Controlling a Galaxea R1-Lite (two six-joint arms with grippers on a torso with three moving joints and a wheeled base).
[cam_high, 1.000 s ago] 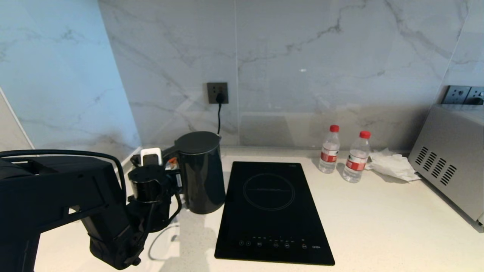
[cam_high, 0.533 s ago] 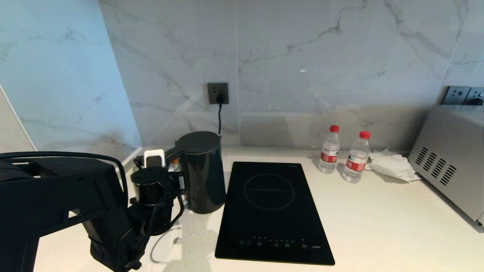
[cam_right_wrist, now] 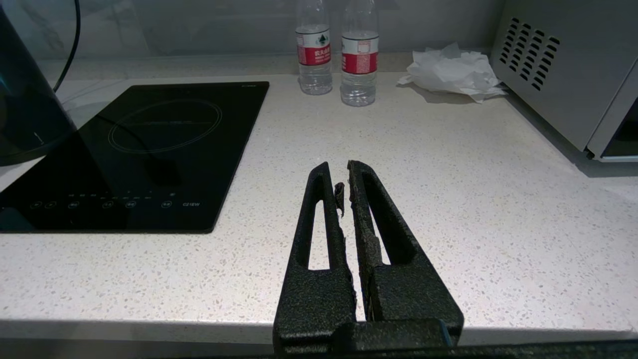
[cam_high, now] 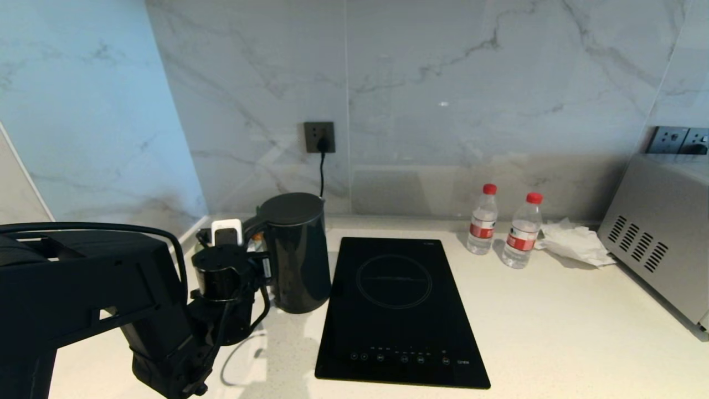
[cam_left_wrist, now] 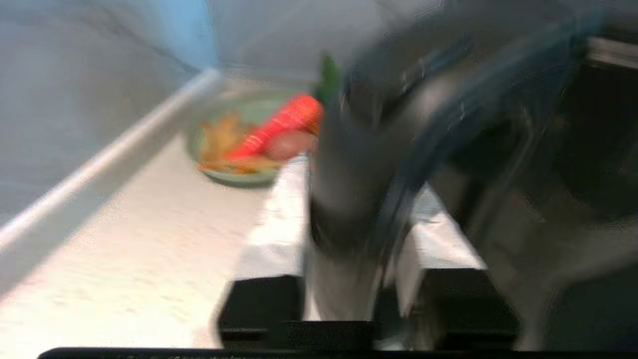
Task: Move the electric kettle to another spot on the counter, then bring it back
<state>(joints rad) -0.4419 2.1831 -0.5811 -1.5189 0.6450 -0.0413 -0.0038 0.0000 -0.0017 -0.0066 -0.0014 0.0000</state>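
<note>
The electric kettle (cam_high: 296, 252) stands upright on the white speckled surface (cam_high: 554, 332), at the left edge of the black induction hob (cam_high: 396, 310) and below the wall socket (cam_high: 319, 136), into which a black cord is plugged. My left arm reaches in from the left, and my left pincer (cam_high: 256, 260) is at the kettle's handle side. In the head view the wrist housing hides the fingers, and the left wrist view is blurred, so I cannot tell whether this pincer has hold of the handle. That blurred view also shows a green bowl (cam_left_wrist: 234, 149) with red and orange contents near the wall. My right pincer (cam_right_wrist: 344, 187) is parked above the front part of the surface, right of the hob, fingers closed together and empty. Two water bottles (cam_high: 482, 219) and crumpled white paper (cam_high: 576, 242) sit at the back right, beside a grey microwave oven (cam_high: 662, 238).
</note>
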